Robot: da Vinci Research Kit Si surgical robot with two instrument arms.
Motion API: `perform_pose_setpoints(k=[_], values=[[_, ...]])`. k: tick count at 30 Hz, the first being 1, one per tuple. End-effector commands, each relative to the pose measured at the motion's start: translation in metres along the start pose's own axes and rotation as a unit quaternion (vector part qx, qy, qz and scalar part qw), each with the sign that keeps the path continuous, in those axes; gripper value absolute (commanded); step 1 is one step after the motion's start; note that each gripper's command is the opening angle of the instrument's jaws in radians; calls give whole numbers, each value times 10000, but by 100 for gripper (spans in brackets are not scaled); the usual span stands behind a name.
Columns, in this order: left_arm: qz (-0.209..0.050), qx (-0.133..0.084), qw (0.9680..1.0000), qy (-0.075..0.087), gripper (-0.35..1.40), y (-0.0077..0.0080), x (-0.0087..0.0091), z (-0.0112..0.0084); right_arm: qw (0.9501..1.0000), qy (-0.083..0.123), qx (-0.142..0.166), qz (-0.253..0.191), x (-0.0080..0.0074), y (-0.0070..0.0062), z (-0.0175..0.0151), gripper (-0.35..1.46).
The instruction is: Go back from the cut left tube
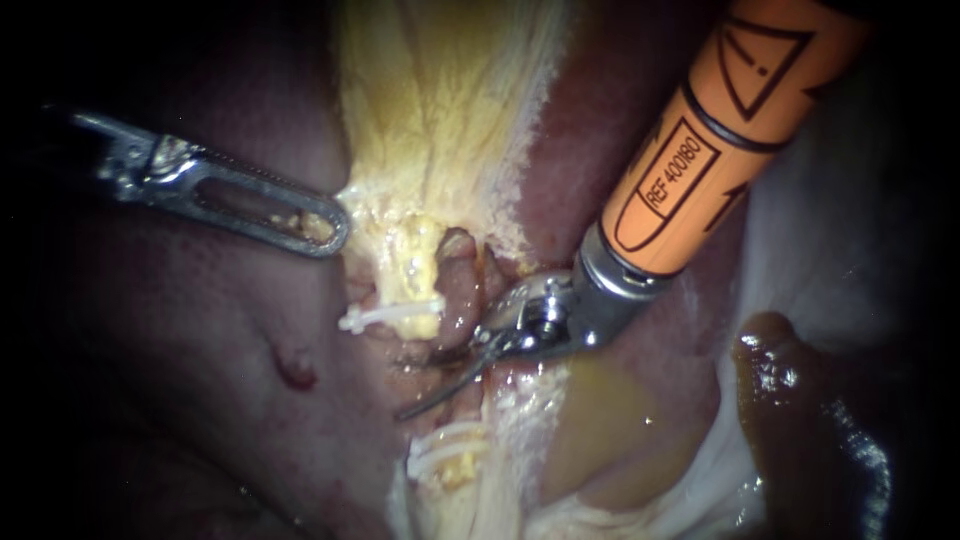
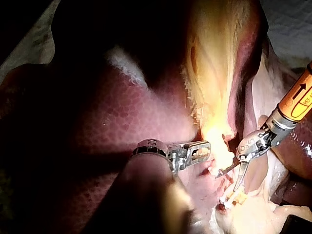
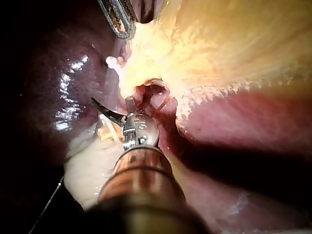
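**Blades parted in the gap of the cut left tube**

In the endoscope view my right instrument (image 1: 440, 378), an orange shaft with a silver metal wrist, comes in from the upper right. It ends just below the middle of the frame. Its pincer is a pair of thin, curved, dark blades, and they stand wide apart, holding nothing. The long blade points down and to the left, and the short one lies just beside a reddish-brown upright tube (image 1: 460, 295).

The cut left tube (image 1: 415, 262), a pale yellow fatty stump, sits at the centre, just left of that reddish tube. A single white clip (image 1: 390, 316) crosses its lower end. Two more white clips (image 1: 440, 455) sit on the other stump near the bottom edge. The long blade lies in the gap between the two stumps.

My left instrument (image 1: 335, 228), a grey metal slotted pincer, enters from the upper left. It is closed on the edge of the yellow fatty tissue (image 1: 440, 110) that runs up to the top centre.

The left wrist view shows the same hold (image 2: 200, 148), with a yellow scrap caught in the pincer. There the parted blades (image 2: 226, 181) lie just ahead of it.

In the right wrist view the blades (image 3: 112, 102) spread ahead of the shaft, and the slotted pincer (image 3: 119, 22) lies farther on, against the yellow tissue.

Dark red liver (image 1: 180, 330) fills the left of the endoscope view. A glossy brown lobe of tissue (image 1: 600, 430) lies at the lower right.
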Motion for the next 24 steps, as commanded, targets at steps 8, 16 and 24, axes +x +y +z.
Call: perform_pose_setpoints(k=[8,16,24], values=[[2,-6,10000,-6,-35,1,0,-1,9972,192,-318,-649,-6,-17,-22,144],[3,-4,10000,-4,-35,1,1,-2,9703,248,-1623,-1775,-18,-42,-91,144],[3,-3,10000,-3,-35,2,0,-2,9482,-42,-2308,-2182,-16,-56,-162,144]])
